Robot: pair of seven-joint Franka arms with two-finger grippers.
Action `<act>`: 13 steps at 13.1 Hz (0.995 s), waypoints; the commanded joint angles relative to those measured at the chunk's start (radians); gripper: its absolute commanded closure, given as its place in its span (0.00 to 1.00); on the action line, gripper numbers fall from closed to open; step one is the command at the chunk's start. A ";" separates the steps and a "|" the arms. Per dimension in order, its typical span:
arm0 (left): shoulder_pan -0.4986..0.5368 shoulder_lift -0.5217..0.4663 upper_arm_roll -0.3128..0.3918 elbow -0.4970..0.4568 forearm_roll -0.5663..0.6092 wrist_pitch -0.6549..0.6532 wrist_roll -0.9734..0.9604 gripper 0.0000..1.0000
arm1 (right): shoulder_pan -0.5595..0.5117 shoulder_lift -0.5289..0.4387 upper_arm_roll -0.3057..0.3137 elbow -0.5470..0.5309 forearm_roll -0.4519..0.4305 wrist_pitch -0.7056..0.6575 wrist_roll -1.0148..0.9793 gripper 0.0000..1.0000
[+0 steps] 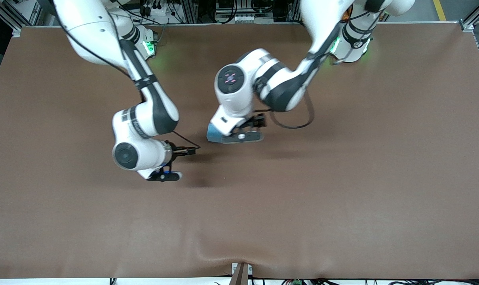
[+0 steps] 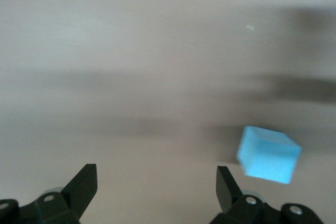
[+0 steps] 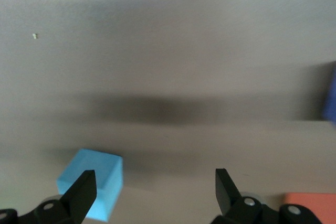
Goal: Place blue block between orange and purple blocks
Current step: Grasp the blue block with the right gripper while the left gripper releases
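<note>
Find blue block (image 1: pixel 213 133) on the worktop (image 1: pixel 342 178) mid-area, at about 9 o'clock of the left wrist in the front view and just beside it, not gripped. Note left claw (image 2: pixel 156 170) released and empty, with the cube outside its fingers, next to one of them. Note right claw (image 3: pixel 155 173) released and empty too, low over the worktop at about 8 o'clock from the cube. Spot orange block (image 3: pixel 311 202) and a sliver of purple block (image 3: pixel 331 100) in the right wrist view only; both hidden in the front view. Judge blue not yet between them.

To do the step well:
- Centre the fingers over blue, square to two flat faces.
- Close only once low around it.
- Lift, then lower straight into the orange–purple gap without nudging either.
- Keep the idle arm clear.
</note>
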 commanded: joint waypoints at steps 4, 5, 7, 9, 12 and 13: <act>0.269 -0.249 -0.006 -0.120 0.018 -0.149 0.336 0.00 | 0.186 -0.058 -0.011 -0.188 0.044 0.132 0.245 0.00; 0.317 -0.279 -0.006 -0.119 0.017 -0.156 0.368 0.00 | 0.186 -0.058 -0.011 -0.189 0.044 0.132 0.245 0.00; 0.407 -0.323 -0.006 -0.106 0.015 -0.156 0.464 0.00 | 0.198 -0.058 -0.010 -0.185 0.045 0.146 0.246 0.00; 0.509 -0.375 -0.009 -0.106 0.015 -0.159 0.524 0.00 | 0.205 -0.055 -0.010 -0.185 0.045 0.161 0.246 0.00; 0.616 -0.428 -0.012 -0.117 0.001 -0.196 0.653 0.00 | 0.211 -0.053 -0.010 -0.183 0.045 0.176 0.246 0.00; 0.636 -0.437 -0.012 -0.119 0.001 -0.210 0.682 0.00 | 0.212 -0.052 -0.010 -0.183 0.045 0.178 0.246 0.00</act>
